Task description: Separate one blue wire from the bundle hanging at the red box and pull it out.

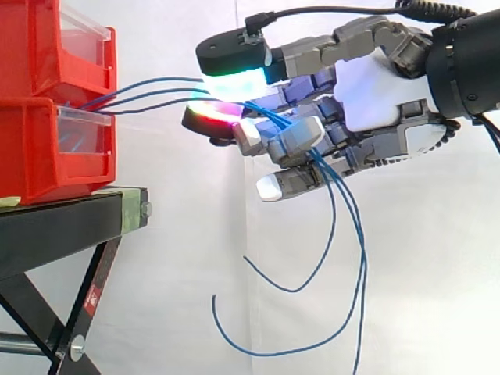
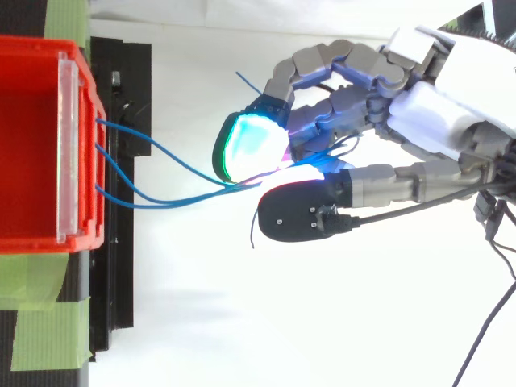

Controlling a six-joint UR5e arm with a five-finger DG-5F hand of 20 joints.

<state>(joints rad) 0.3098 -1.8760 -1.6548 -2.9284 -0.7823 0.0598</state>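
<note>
The hand point(image 1: 375, 94) is pinching the wires point(image 1: 152, 80) between its pads point(image 1: 234, 83), stretching them from the bin's point(image 1: 47, 148) front for pulling.

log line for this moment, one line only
robot hand: shut on blue wires | path: several run from red box into pinch | loose ends: dangle below | single wire separated: no

The blue wires point(image 1: 164, 79) vanish between the glowing pads point(image 1: 234, 82) of the hand point(image 1: 375, 94), so how many are pinched cannot be told. Their far ends are hidden inside the red bins point(image 1: 47, 148), which the left edge cuts off. One wire runs off the bottom edge, as do the black stand's point(image 1: 55, 226) legs.
</note>
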